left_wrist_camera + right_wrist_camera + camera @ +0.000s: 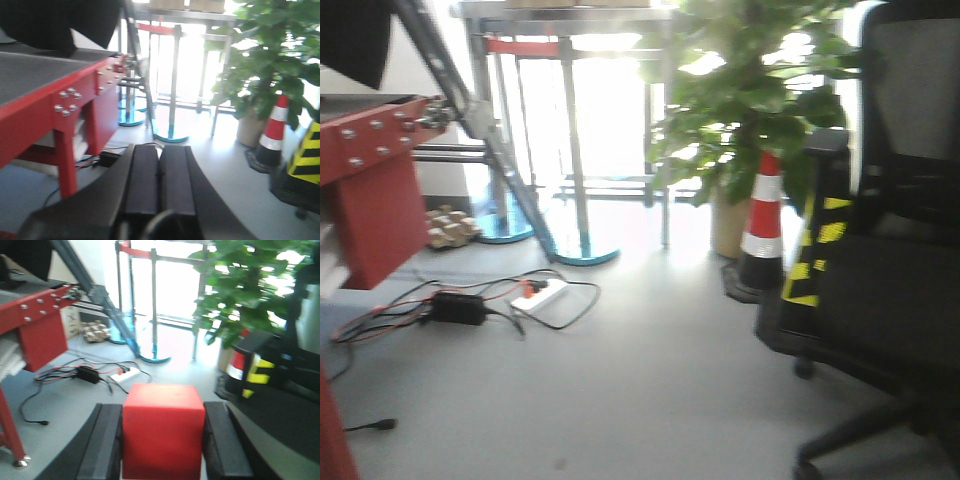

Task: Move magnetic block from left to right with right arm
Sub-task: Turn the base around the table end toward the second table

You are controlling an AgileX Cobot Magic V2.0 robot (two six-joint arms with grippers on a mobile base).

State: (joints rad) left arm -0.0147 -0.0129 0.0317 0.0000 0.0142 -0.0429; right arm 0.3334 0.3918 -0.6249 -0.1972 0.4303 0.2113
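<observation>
In the right wrist view the magnetic block (163,430), a plain red cube, sits clamped between two black fingers (105,440). My right gripper (163,412) is shut on it, held in the air above the grey floor. In the left wrist view my left gripper (160,150) is shut with its two black pads pressed together and nothing between them. Neither gripper nor the block shows in the exterior front view.
A red table (55,95) stands at the left, with cables and a power strip (535,293) on the floor beside it. A potted plant (745,120), a striped cone (763,225) and a black office chair (890,250) stand at the right.
</observation>
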